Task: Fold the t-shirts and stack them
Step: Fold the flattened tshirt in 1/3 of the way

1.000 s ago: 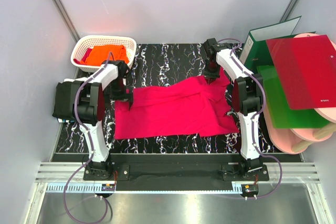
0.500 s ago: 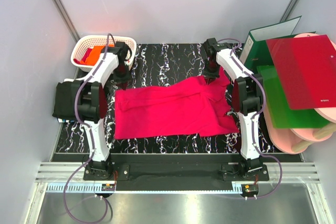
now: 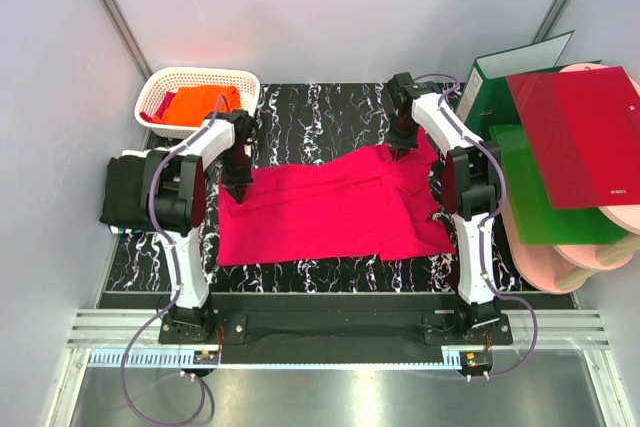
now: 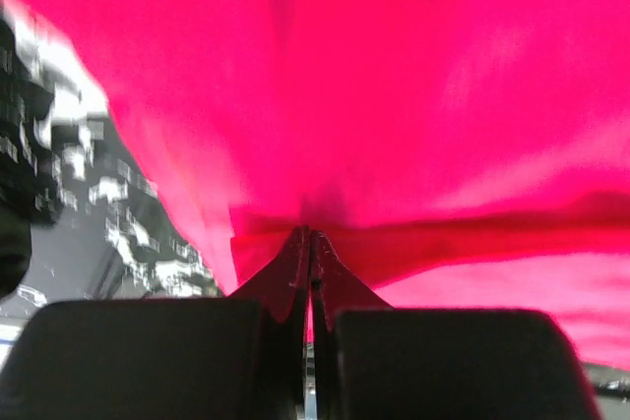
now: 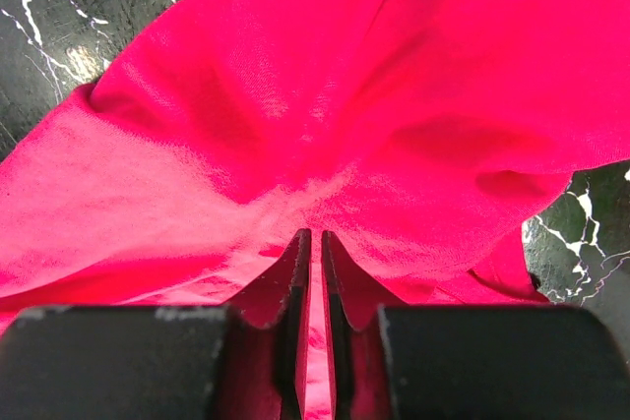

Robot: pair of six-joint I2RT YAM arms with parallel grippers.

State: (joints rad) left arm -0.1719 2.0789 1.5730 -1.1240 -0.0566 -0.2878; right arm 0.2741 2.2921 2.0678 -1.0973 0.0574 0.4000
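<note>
While both arms are reached out to the far edge of the cloth, the scene is laid out thus:

Table (image 3: 320,107): black with white veins. Its middle is covered by one garment, so a flat bed is given for folding.

Crimson-pink t-shirt (image 3: 320,212): spread across the middle of the table and rumpled toward the right. Its folding is judged barely begun.

Black t-shirt (image 3: 125,192): laid at the left edge beside the left arm, apart from the work. It is probably kept there as the stack's base.

Basket (image 3: 200,74): set at the far left corner. The orange t-shirt (image 3: 205,102) is kept inside it, likely awaiting its turn.

Left gripper (image 4: 309,233): pressed together, with no gap seen. The far left corner of the crimson-pink t-shirt lies under its empty tips, where creases are gathered.

Right gripper (image 5: 313,235): nearly closed, with a thin slit left. The far right part of the same shirt lies beneath it, not held, and pink cloth is seen between the fingers.

Reason for the reach: both grippers are over the far part of the shirt, presumably so that the far edge can be carried toward the near side as one.
</note>
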